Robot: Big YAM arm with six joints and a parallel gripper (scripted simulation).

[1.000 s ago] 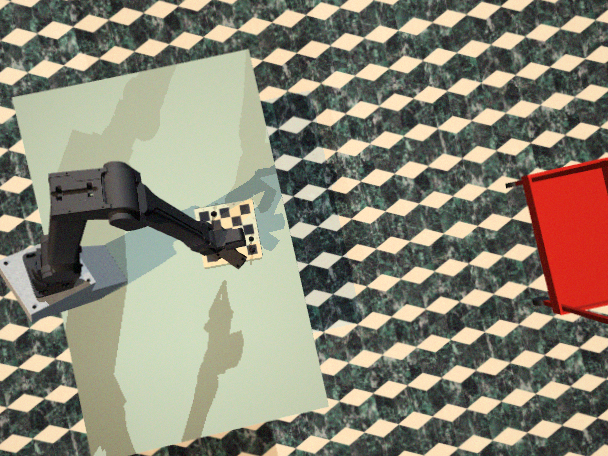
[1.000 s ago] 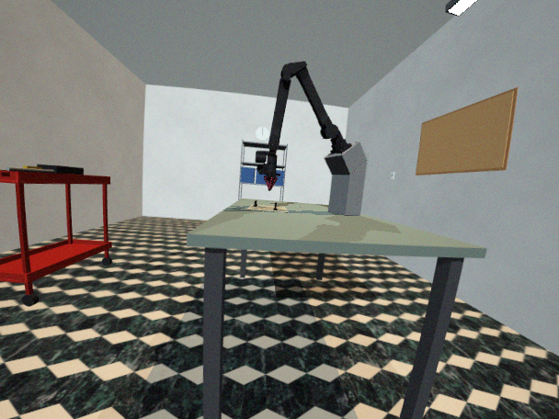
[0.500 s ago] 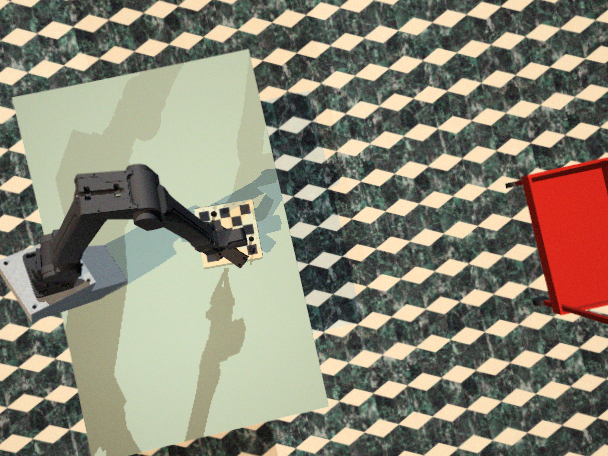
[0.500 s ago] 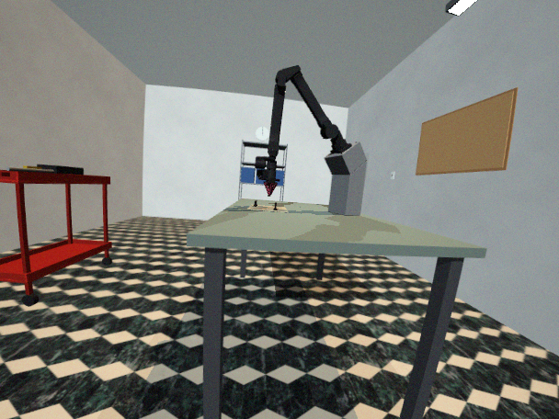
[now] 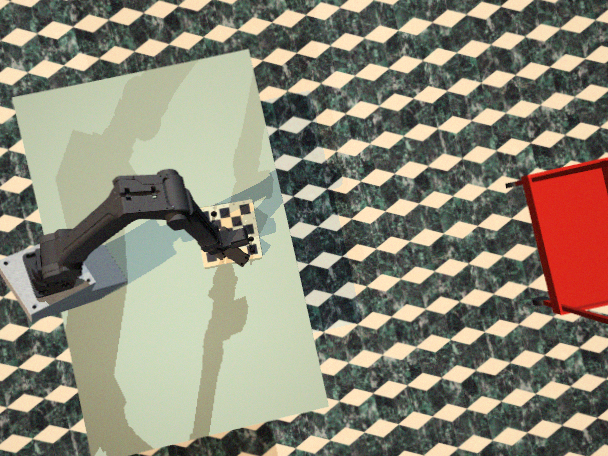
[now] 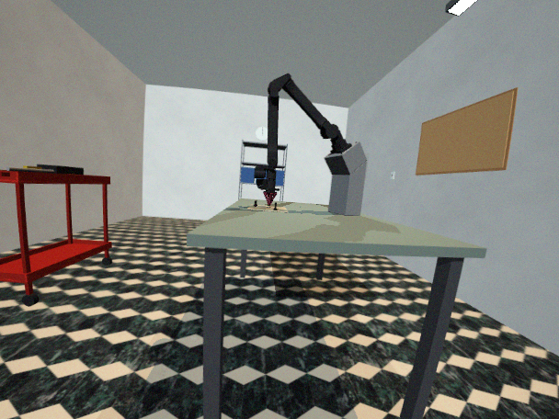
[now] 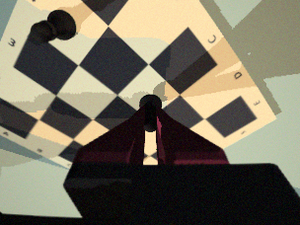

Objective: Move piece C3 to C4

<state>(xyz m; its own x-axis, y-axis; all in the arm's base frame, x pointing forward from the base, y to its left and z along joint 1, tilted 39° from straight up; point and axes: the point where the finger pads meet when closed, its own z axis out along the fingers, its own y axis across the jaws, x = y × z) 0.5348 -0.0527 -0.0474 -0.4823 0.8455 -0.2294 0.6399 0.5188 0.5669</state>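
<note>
Chessboard [image 5: 248,226] laid on table [image 5: 165,350], frame centre of top view. Arm base [image 5: 20,295] mounted at table's left edge. Gripper [image 7: 151,123] positioned over board, pawn [image 7: 150,105] clamped between fingers. Second pawn [image 7: 53,27] seen upper left in wrist view. Cart [image 5: 570,240] placed on floor, far right.
</note>
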